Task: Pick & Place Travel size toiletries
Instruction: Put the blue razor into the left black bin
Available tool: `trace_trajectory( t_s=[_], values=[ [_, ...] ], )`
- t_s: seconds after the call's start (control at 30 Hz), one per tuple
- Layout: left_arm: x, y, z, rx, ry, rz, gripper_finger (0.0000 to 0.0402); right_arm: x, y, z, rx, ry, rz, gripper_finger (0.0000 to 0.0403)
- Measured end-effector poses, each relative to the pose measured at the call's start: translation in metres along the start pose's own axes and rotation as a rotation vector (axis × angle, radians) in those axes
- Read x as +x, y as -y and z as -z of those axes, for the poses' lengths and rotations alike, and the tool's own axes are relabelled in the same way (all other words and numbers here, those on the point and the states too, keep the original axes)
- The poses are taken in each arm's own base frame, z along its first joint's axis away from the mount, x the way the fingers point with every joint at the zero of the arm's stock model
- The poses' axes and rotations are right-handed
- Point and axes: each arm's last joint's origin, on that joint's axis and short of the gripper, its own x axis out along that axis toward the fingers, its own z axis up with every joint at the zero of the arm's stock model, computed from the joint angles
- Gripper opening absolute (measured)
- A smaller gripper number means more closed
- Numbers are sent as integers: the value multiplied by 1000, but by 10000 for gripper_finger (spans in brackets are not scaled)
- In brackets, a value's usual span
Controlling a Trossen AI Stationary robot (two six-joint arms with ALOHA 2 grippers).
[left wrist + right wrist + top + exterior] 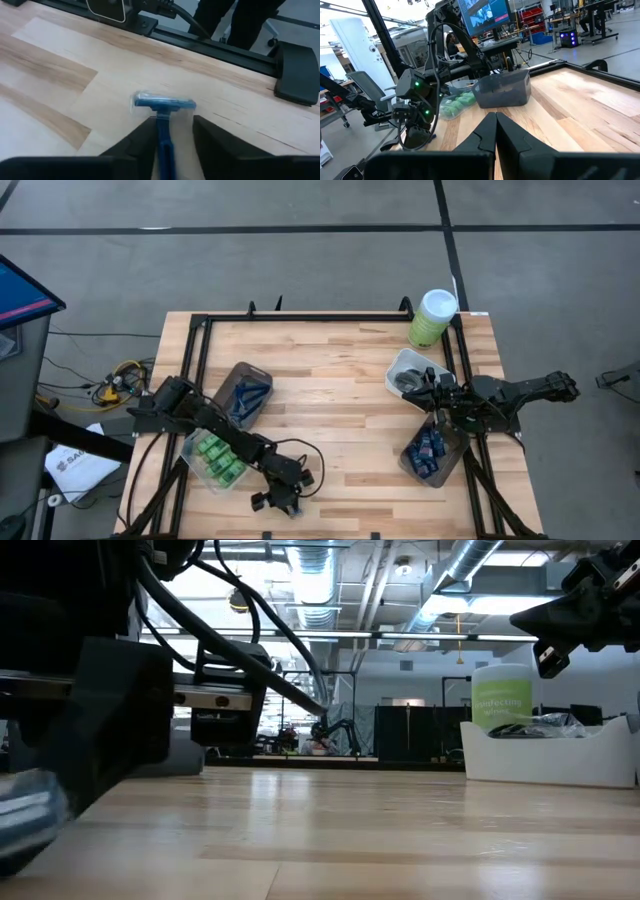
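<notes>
A blue-handled razor (165,104) lies on the wood by the table's near edge, its clear-capped head pointing away from my left gripper (172,142). That gripper (287,498) is open and low over the table, one finger on each side of the razor's handle (165,145). My right gripper (495,127) is shut and empty. It hovers at the right side (437,392), over the near edge of the white tub (408,370) of dark tins. More razors lie in the smoky tub (243,393), green mini bottles in the clear tub (218,457), and dark-blue tubes in the tub (432,448) at the right. My left gripper has the razor's handle (165,145) lying along the gap between its fingers, which come in low from the left. One finger (142,140) stands right beside the handle and the other (210,142) stands apart from it. I cannot tell whether either touches it.
The tall pale-green canister (432,317) stands at the far right corner, behind the white tub (550,755). A black frame rail (210,42) borders the table. Bare wood lies in the middle (330,410) between the two pairs of tubs.
</notes>
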Motion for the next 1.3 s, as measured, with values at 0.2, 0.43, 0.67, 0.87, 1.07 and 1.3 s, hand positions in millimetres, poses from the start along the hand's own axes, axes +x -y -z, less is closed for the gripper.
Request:
trace_trajectory(
  t_s=[0.2,0.43,0.67,0.87,1.07,1.3],
  values=[
    [0,0,0,-4,-1,1,78,0,0,0,0,0,0,0],
    [0,0,0,-3,0,-6,19,0,0,0,0,0,-1,0],
    [-1,-1,-1,-89,1,-19,26,0,0,0,0,0,-1,0],
    [-16,-5,-17,-168,13,-135,0,0,0,0,0,0,-1,0],
    [-57,-15,-51,-187,91,-379,1,0,0,0,0,0,-1,0],
    [-89,-19,-55,-347,39,-504,0,0,0,0,0,0,-1,0]
  ],
)
